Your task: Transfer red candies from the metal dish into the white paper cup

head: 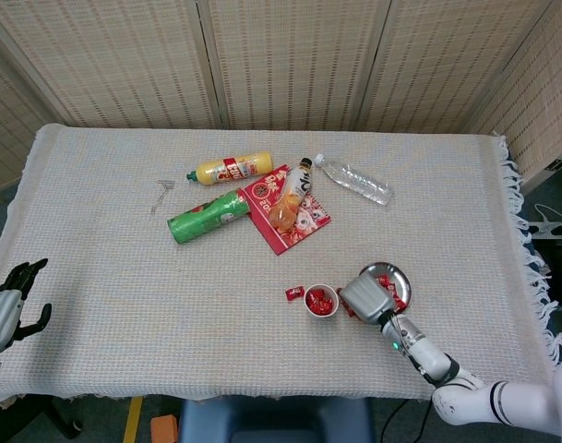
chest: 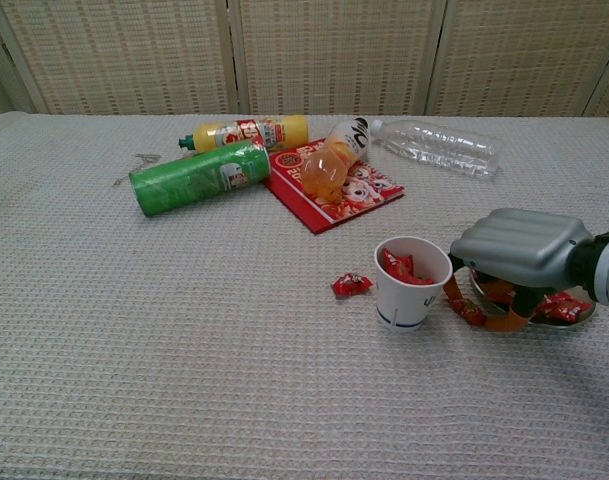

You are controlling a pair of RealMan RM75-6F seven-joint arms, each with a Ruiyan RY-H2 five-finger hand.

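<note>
Reaching low between cup (chest: 413, 282) and dish (chest: 574, 309), the right hand (chest: 516, 262) curls fingers over a stray candy (chest: 467, 311); grip unclear. It should pinch firmly, avoiding the cup.

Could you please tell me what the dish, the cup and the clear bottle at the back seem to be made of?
Metal dish: looks like polished steel; its rim shines and mirrors.
White paper cup: apparently matte paper with a rolled rim and printed marks.
Clear bottle: probably thin transparent plastic; it is ribbed, with the cloth showing through.
</note>
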